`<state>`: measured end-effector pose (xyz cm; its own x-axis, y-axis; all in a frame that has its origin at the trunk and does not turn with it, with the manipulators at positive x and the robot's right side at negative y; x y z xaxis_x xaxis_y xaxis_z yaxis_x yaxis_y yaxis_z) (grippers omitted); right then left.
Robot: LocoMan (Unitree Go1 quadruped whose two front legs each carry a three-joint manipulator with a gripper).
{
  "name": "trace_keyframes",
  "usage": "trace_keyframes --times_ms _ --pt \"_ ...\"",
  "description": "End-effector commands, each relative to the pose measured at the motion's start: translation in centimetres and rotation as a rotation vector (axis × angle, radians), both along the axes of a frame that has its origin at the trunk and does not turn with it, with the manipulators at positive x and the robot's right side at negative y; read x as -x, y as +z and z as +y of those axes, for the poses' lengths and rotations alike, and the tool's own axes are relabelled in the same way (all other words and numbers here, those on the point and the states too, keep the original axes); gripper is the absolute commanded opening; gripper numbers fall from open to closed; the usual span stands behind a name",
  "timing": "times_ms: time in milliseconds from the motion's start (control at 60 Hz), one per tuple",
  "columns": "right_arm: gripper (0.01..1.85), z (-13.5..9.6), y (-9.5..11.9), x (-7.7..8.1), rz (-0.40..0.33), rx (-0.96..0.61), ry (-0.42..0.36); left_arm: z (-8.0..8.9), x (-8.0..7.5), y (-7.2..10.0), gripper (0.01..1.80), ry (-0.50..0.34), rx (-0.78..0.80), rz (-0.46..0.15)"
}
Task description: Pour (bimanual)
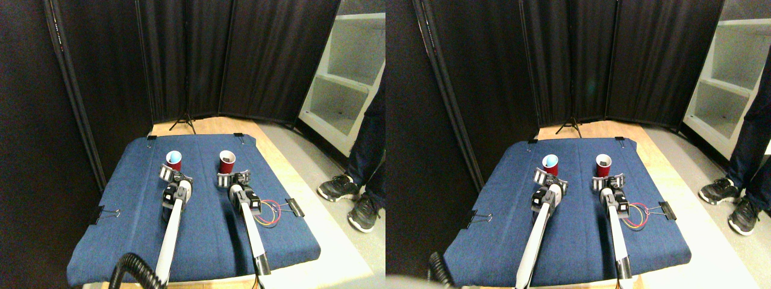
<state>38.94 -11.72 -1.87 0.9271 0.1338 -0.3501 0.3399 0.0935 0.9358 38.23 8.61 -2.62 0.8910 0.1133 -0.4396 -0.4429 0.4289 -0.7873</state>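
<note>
Cups stand upright on the blue table (199, 235), well apart: left cup (174, 160), right cup (227, 162). The left gripper (171, 175) and right gripper (232, 179) sit just before them, fingers spread, holding nothing. A person's shoes (349, 198) stand aside.

Black folding curtain panels (241, 54) close off the far side and left of the room, with a small black tripod stand (183, 123) at their foot. A blue cloth (199, 235), held by black binder clips (295, 208), covers a wooden table (283, 162) in the middle. To the right, pale grey floor (313, 168) runs to a white shelf unit (349, 78). A person in dark trousers (367, 144) and black sneakers (340, 188) stands at the right edge.
</note>
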Motion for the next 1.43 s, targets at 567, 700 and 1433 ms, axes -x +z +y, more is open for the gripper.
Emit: trace_keyframes --times_ms 567,700,1433 --pt "0.46 1.8 5.1 1.2 -0.272 0.197 0.024 0.4 2.4 6.2 0.42 -0.257 -0.390 -0.341" --pt "0.34 2.1 5.3 1.2 -0.308 0.239 0.012 0.3 2.7 6.7 0.35 -0.350 -0.508 -0.405" --pt "0.33 2.6 6.4 2.1 -0.400 0.389 0.145 -0.4 3.0 7.6 1.02 -0.790 -1.267 -0.905"
